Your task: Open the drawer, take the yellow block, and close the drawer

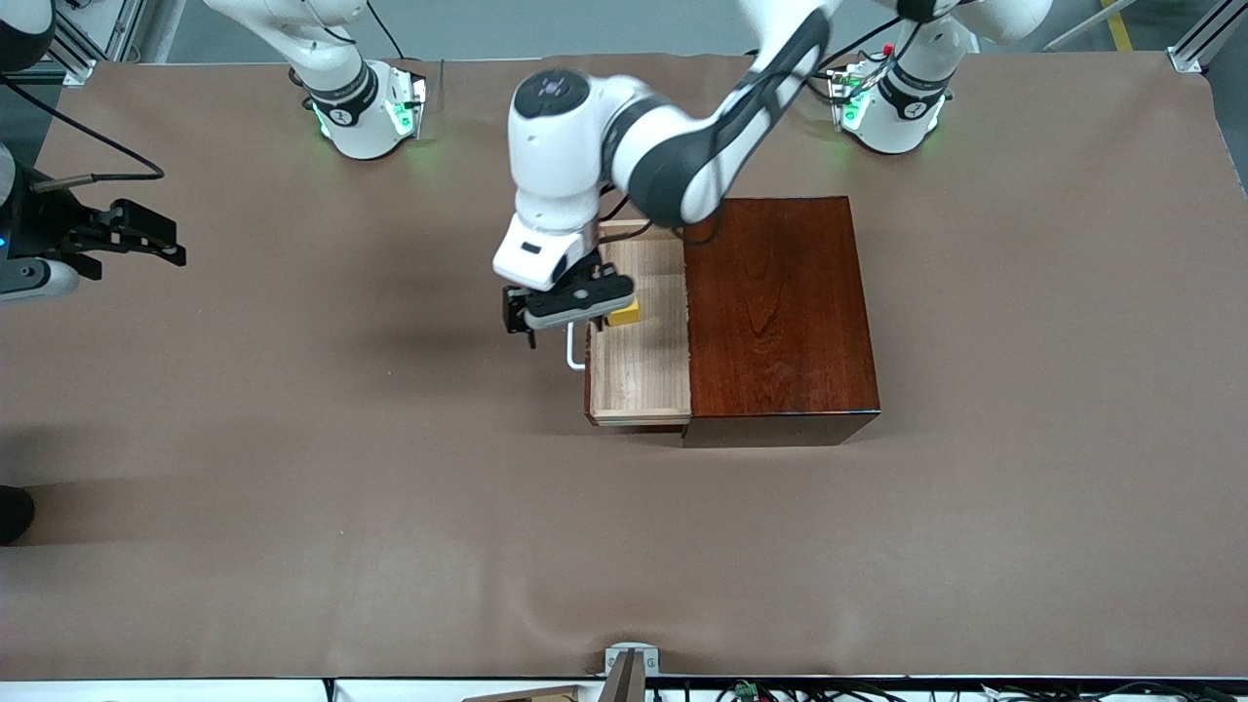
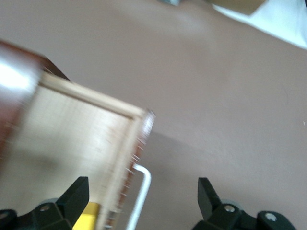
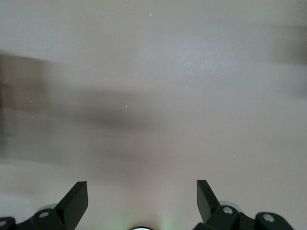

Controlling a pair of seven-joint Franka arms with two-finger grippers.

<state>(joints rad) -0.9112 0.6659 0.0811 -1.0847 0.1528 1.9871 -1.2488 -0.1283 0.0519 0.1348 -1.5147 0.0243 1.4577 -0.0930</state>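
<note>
**Drawer open, block inside**

Right gripper (image 1: 146,239) waits, jaws apart, at the table (image 1: 292,546) edge by the right arm's end. Mid-table, left gripper (image 1: 546,317), jaws apart, over drawer (image 1: 639,375) front w/ handle (image 1: 573,353). Yellow block (image 1: 625,313) in drawer, pulled from box (image 1: 780,312).

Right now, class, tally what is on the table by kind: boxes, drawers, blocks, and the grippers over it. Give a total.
Boxes: 1, the box.
Drawers: 1, the drawer, pulled open.
Blocks: 1, the yellow block, in the drawer.
Grippers: 2, the left gripper over the drawer's handle, the right gripper waiting at the table's edge.
Total: 5.
</note>
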